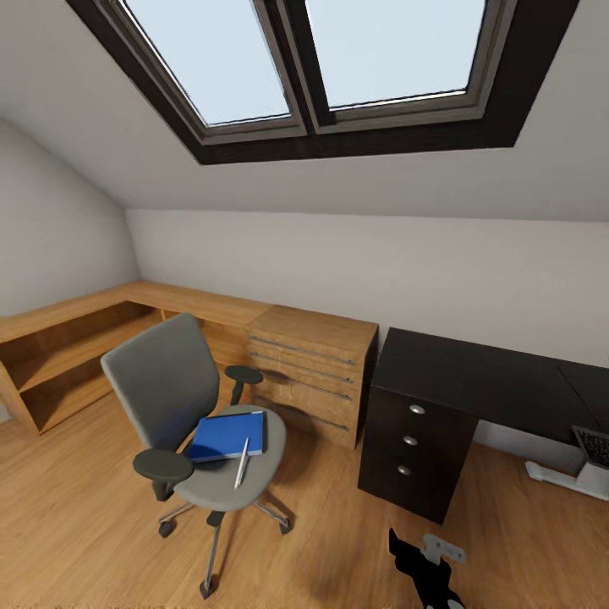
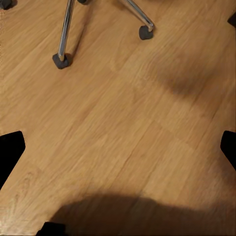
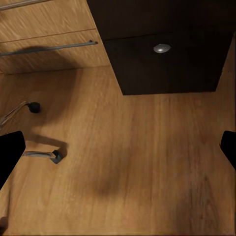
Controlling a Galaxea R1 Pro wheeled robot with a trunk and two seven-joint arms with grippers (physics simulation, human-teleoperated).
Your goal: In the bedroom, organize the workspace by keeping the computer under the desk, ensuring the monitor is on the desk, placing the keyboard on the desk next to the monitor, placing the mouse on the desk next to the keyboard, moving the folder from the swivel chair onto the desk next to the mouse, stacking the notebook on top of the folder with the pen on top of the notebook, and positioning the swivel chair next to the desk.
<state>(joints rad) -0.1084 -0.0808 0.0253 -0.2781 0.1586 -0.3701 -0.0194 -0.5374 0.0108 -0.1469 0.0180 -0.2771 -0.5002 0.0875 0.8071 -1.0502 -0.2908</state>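
Observation:
The grey swivel chair (image 1: 169, 389) stands on the plank floor left of centre. On its seat lies the blue folder (image 1: 227, 436), with the silvery pen (image 1: 242, 463) slanting across the folder's near edge. I cannot make out the notebook. The black desk (image 1: 474, 376) with its drawer unit (image 1: 410, 444) stands to the right. The monitor, mouse and computer are out of view. My left gripper (image 2: 118, 152) hangs open over bare floor near the chair's castors (image 2: 61, 60). My right gripper (image 3: 118, 152) is open above the floor in front of the drawer unit (image 3: 167, 59).
A light wooden dresser (image 1: 317, 372) stands between chair and desk, with low wooden shelving (image 1: 68, 355) along the left wall. A dark gridded object (image 1: 595, 446) sits at the desk's front edge and a white part (image 1: 562, 478) low under the desk at the right edge. Part of my right arm (image 1: 427, 562) shows low in the head view.

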